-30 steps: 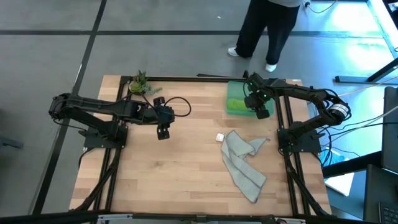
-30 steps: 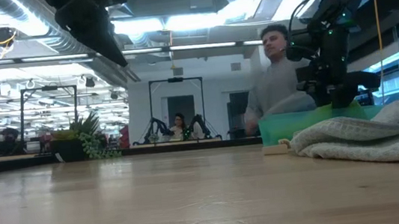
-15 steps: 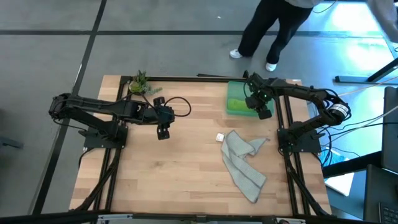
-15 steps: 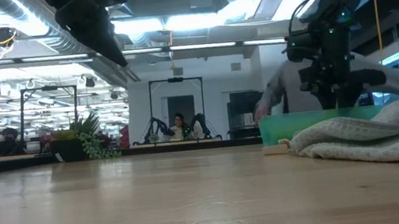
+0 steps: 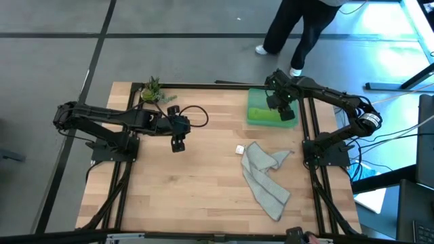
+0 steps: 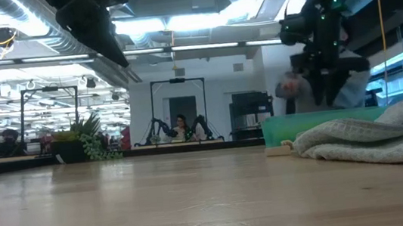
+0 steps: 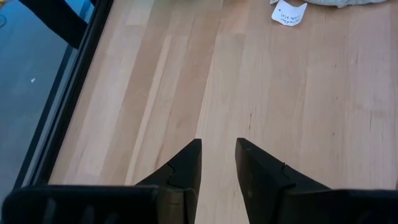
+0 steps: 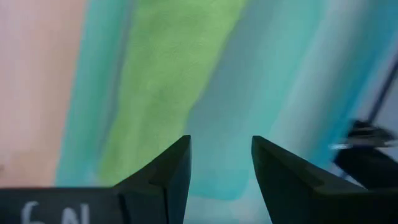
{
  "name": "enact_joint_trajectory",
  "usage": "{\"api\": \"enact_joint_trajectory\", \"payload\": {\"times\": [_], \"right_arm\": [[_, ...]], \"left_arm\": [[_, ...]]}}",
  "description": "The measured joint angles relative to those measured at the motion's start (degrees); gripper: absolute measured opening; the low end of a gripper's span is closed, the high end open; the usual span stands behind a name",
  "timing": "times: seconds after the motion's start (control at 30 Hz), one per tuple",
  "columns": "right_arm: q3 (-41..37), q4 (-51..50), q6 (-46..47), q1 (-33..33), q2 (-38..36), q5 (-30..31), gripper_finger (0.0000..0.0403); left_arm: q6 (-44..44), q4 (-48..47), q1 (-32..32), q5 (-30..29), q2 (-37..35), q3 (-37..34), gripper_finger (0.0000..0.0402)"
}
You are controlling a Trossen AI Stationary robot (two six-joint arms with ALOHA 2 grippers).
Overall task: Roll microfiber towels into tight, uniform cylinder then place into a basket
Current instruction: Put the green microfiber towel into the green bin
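Note:
The lime green towel [image 5: 260,112] lies rolled in the teal basket [image 6: 317,123] at the table's far right. My right gripper [image 5: 283,112] hangs open above the basket. In its wrist view the green roll [image 8: 165,74] and the bare basket floor [image 8: 267,81] show beyond the fingers, with nothing between them. The grey towel [image 5: 266,175] lies crumpled and unrolled on the table nearer the front, to the right of centre. My left gripper [image 5: 178,143] hovers open over bare wood left of centre, pointing slantwise down.
A small potted plant [image 5: 152,90] stands at the far left corner. A white tag [image 5: 239,150] lies beside the grey towel. A person [image 5: 298,34] stands beyond the far edge. Bare wood [image 5: 190,196] stretches across the middle and near left.
My right gripper has risen straight up from inside the basket and shifted slightly toward the far edge, its fingers staying apart. The green towel has stayed in the basket. The person behind the table has stayed close by.

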Motion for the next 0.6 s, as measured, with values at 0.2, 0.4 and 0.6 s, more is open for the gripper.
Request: {"api": "enact_joint_trajectory", "payload": {"times": [0.2,0.4,0.6], "right_arm": [[-2.5,8.2,3.2,-0.4,0.8,-3.5,0.0168],[-5.8,10.0,3.0,-0.4,3.2,-3.6,0.0168],[-3.9,9.4,3.1,0.8,1.8,-0.5,0.0168]], "left_arm": [[0.0,0.0,0.0,0.0,0.0,0.0,0.0094],[0.0,0.0,0.0,0.0,0.0,0.0,0.0094],[-0.2,0.0,0.0,0.0,0.0,0.0,0.0094]]}}
